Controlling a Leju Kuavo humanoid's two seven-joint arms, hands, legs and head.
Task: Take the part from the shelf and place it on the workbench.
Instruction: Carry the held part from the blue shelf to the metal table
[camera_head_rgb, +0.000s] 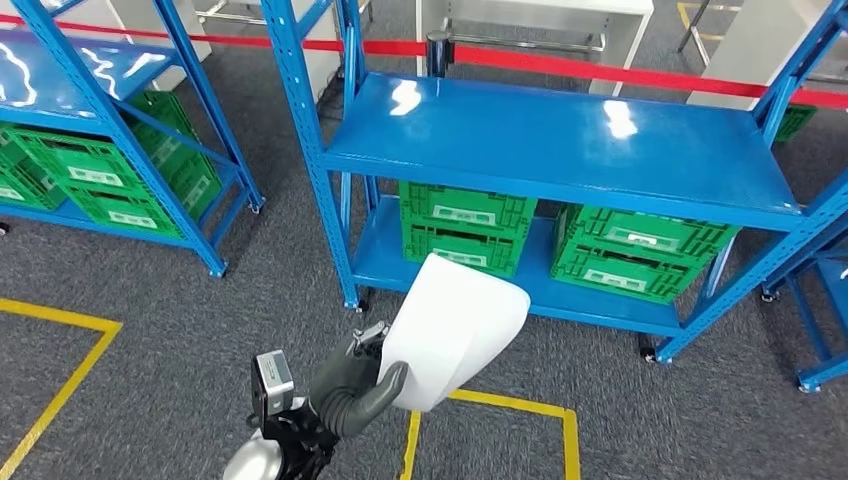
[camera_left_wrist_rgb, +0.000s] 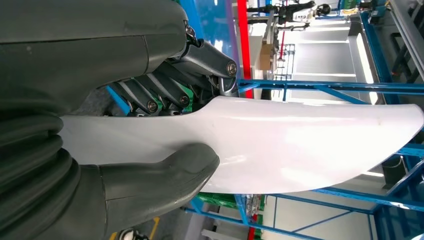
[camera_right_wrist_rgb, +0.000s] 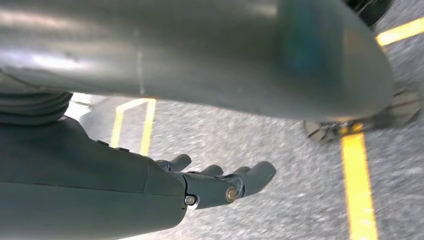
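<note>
Where grey carpet spreads: smooth curved white part (camera_head_rgb: 455, 330) in left robot hand (camera_head_rgb: 355, 385); right robot hand (camera_right_wrist_rgb: 220, 185) loose, empty.

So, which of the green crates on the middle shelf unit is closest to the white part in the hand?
The left stack of green crates on the bottom shelf. It sits just behind the white part that the left hand holds; the other stack lies further right.

1. My left hand (camera_head_rgb: 352, 392) holds the part (camera_head_rgb: 450, 330) up before the middle shelf (camera_head_rgb: 560, 140).
2. Two stacks of crates (camera_head_rgb: 465, 225) sit side by side on that shelf's lower level.
3. A second shelf (camera_head_rgb: 60, 70) stands to the left, with crates (camera_head_rgb: 85, 175) on its lower level.
4. A barrier tape (camera_head_rgb: 600, 70) runs behind both.
</note>
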